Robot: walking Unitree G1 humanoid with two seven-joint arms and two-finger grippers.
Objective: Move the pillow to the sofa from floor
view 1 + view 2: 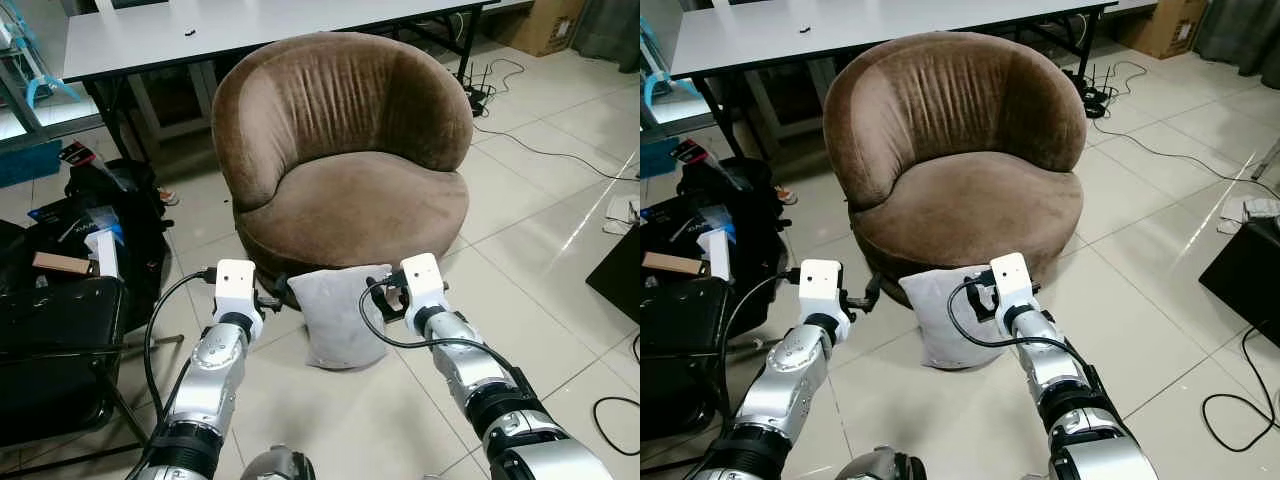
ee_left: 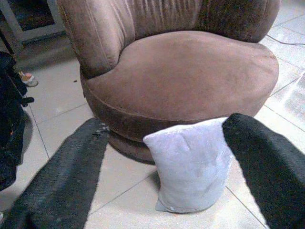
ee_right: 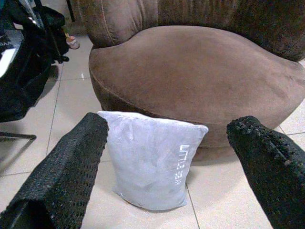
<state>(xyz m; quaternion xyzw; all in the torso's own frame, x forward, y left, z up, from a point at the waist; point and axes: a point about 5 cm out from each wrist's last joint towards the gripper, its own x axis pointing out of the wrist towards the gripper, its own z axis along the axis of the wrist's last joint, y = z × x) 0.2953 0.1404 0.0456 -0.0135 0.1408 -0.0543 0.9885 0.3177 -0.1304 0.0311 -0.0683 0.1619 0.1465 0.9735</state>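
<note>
While both arms reach forward and low, you are at the approach step: nothing is grasped yet. Nearest you, the left gripper sits just beside the left edge of the pillow, and the right gripper just beside its upper right corner. In the wrist views each pair of black fingers is spread wide: the left wrist view shows one finger on either side of the pillow with tile between, and the right wrist view frames the pillow squarely between its fingers. Neither pair seems to be touching the fabric.

The pillow is small, pale grey, with light lettering on one face. It stands upright on the tiled floor, leaning on or touching the base of the brown round armchair behind it. The chair's seat is bare and sits above the pillow's top edge.

By my reading, your next move is to bring the grippers in until they press the soft sides between them, or let one pinch the top edge, then lift clear of the seat's front rim before carrying it forward. Expect the pillow to sag and fold, so take a deep bite.

Farther back, a black bag with loose items lies off to your left, a grey table stands behind the chair, and cables trail across the tiles to the right.
</note>
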